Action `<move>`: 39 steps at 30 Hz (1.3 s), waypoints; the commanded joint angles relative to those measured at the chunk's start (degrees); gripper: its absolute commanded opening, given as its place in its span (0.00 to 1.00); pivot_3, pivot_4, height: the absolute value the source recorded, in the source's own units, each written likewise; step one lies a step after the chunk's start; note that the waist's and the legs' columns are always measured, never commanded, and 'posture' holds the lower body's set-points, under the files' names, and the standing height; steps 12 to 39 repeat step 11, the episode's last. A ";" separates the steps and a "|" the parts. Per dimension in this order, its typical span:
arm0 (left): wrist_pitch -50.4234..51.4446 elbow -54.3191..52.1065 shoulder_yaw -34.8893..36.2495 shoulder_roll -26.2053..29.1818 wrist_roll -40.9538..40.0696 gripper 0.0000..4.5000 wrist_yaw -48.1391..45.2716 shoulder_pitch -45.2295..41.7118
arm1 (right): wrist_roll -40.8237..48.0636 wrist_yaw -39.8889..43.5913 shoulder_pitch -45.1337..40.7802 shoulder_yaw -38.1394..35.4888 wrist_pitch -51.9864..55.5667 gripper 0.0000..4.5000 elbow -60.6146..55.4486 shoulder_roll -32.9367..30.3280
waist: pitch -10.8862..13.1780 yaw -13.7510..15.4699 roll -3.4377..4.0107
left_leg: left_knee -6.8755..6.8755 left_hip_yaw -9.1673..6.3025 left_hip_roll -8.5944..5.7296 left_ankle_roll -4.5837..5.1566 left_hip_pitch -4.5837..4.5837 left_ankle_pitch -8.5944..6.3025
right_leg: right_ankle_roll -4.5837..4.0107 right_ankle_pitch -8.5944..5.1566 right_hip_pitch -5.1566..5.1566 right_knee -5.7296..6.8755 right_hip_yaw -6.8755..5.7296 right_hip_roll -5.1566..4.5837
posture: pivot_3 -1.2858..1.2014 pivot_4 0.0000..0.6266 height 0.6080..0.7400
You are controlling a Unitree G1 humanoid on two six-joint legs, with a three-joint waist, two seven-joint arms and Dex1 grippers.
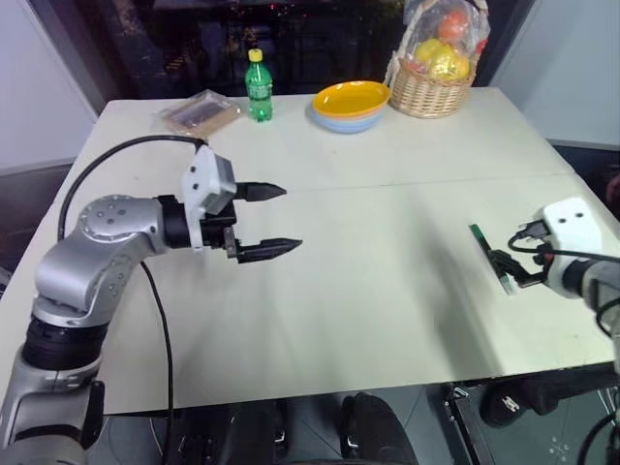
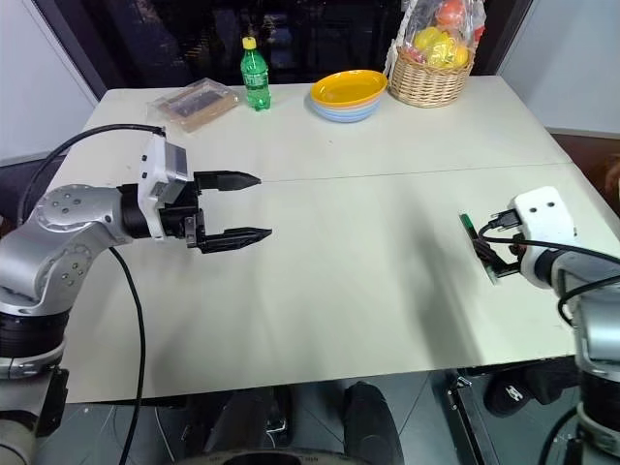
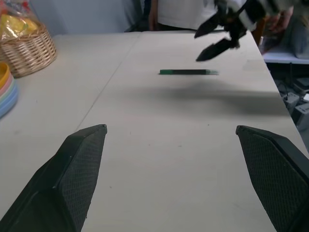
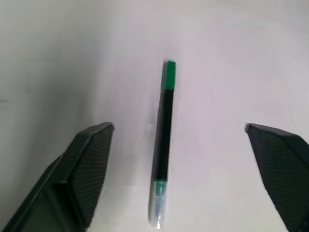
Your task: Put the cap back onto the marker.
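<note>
Right tool (image 4: 178,145): fingers spread wide, nothing between them, hanging above the marker (image 4: 164,140). The marker lies flat on the table (image 1: 387,252) near its right edge, apart from both fingers. The cap (image 4: 170,76) looks seated on the near end of the barrel, clear over a short green band; the far end shows a green end plug.

Left tool (image 1: 266,220): also wide and empty, held over the middle of the table, well apart from the marker.

Judgement: capping appears done and the marker set down. You need only check the cap sits fully home; if loose, regrip the barrel and press.

The right wrist view gives cap and barrel detail. The head views show the marker as a thin sliver. The left wrist view shows the right tool (image 3: 219,36) above it from the side.
</note>
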 commanded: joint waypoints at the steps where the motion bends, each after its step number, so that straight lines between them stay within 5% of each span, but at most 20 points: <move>1: -2.17 0.90 -0.67 -0.56 0.83 1.00 -0.87 -0.30 | 3.31 2.55 -1.42 -3.60 4.57 1.00 -4.15 -3.90 | 0.00 0.00 0.00 | 0.00 0.00 0.00 0.01 0.00 0.00 | -0.02 -0.01 0.00 0.00 0.00 0.00 | 0.52 0.24 1.00; 39: -4.94 4.00 -3.19 -2.66 2.43 1.00 -3.03 -1.46 | 7.61 3.37 -0.46 -5.11 10.35 1.00 -9.04 -6.23 | 0.01 0.04 -0.02 | 0.00 -0.01 0.00 0.04 -0.03 -0.03 | -0.05 -0.02 -0.03 -0.04 0.02 -0.03 | 0.52 0.24 1.00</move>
